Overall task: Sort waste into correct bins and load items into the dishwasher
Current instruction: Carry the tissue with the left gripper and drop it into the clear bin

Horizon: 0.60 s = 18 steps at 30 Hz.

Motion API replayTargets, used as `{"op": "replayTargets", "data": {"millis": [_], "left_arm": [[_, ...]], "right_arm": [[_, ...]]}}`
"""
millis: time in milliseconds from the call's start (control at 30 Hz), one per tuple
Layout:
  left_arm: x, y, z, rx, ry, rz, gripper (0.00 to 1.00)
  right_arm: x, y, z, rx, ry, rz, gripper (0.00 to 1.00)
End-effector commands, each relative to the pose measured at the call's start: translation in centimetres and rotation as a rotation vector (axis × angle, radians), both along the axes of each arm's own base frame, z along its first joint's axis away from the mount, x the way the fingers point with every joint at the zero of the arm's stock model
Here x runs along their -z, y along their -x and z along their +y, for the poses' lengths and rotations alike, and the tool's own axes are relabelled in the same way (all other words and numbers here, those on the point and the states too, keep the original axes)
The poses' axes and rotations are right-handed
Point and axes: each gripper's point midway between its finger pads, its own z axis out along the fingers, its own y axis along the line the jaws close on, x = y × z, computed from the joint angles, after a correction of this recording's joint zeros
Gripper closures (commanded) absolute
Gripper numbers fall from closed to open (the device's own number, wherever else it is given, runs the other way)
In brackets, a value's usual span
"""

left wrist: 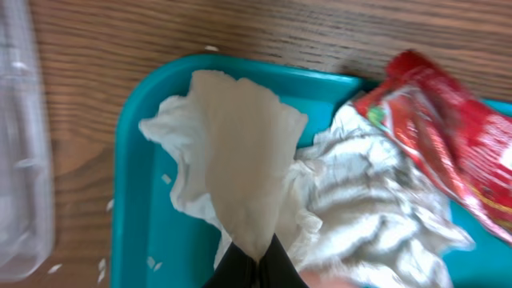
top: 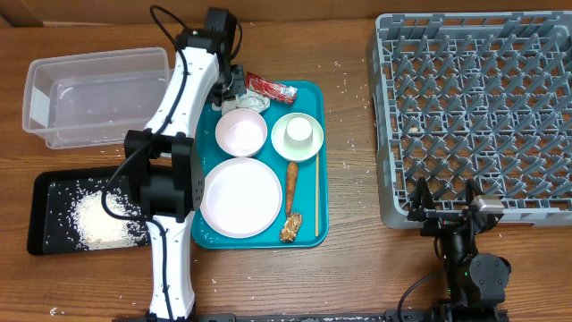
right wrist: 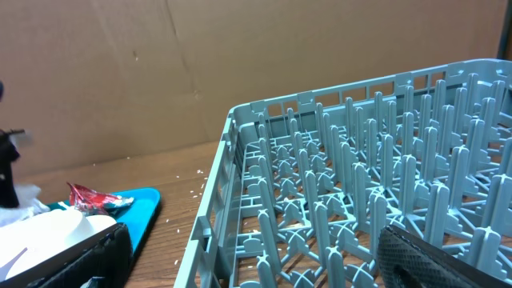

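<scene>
My left gripper (top: 234, 87) is shut on a flap of the crumpled white napkin (left wrist: 240, 144) at the far left corner of the teal tray (left wrist: 132, 208). Its dark fingertips (left wrist: 240, 268) pinch the paper together. The red shiny wrapper (left wrist: 448, 136) lies just right of the napkin, over the tray's far edge (top: 271, 87). On the tray sit a white bowl (top: 240, 132), a cup in a second bowl (top: 298, 132), the plate (top: 240, 197), the carrot (top: 291, 182) and a brown scrap (top: 290, 228). My right gripper (top: 444, 199) stands open and holds nothing, at the near edge of the grey dish rack (top: 474, 107).
The clear tub (top: 89, 94) stands left of the tray. The black tray (top: 49, 192) in front of it holds a heap of rice (top: 103, 219). A thin wooden stick (top: 315, 192) lies along the teal tray's right side. Rice grains dot the table.
</scene>
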Motion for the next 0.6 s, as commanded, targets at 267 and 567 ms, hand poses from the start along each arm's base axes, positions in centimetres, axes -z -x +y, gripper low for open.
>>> {"op": "replayTargets", "data": {"millis": [267, 567], "left_arm": [[-16.5, 0.2, 3.2, -0.146, -0.025, -0.316, 0.96], [-20.3, 1.5, 15.3, -0.507, -0.262, -0.430, 0.96]], "right_arm": [[0.2, 0.0, 0.2, -0.008, 0.003, -0.005, 0.00], [0.1, 0.0, 0.2, -0.008, 0.004, -0.005, 0.00]]}}
